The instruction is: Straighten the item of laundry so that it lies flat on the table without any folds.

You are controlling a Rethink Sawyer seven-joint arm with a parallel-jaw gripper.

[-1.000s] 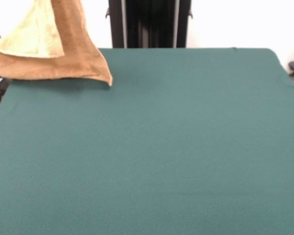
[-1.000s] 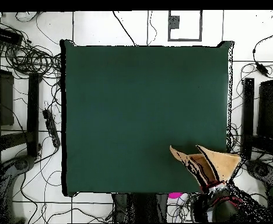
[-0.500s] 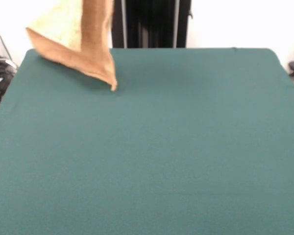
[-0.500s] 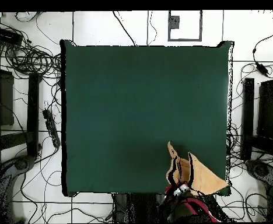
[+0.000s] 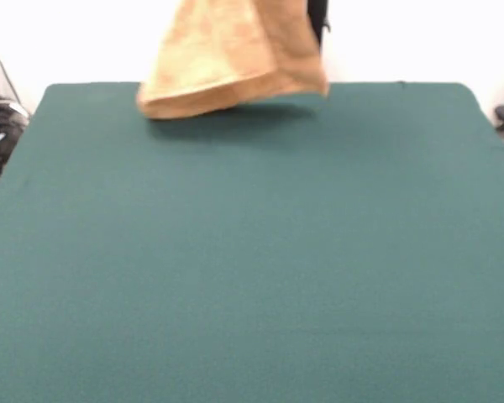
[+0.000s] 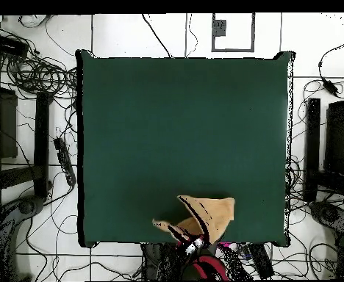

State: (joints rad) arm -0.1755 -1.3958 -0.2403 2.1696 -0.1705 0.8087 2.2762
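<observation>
Dark green cloth covers the desk (image 5: 252,269), which fills most of the front view and sits among tangled cables (image 6: 35,73) on a white floor in the overhead view. An orange-tan towel (image 5: 231,59) hangs bunched and folded above the desk's edge nearest the robot — its lower hem seems to float just over the cloth, casting a shadow beneath. From overhead the towel (image 6: 204,213) drapes from a red and black arm (image 6: 204,264). Its jaws clench the towel.
</observation>
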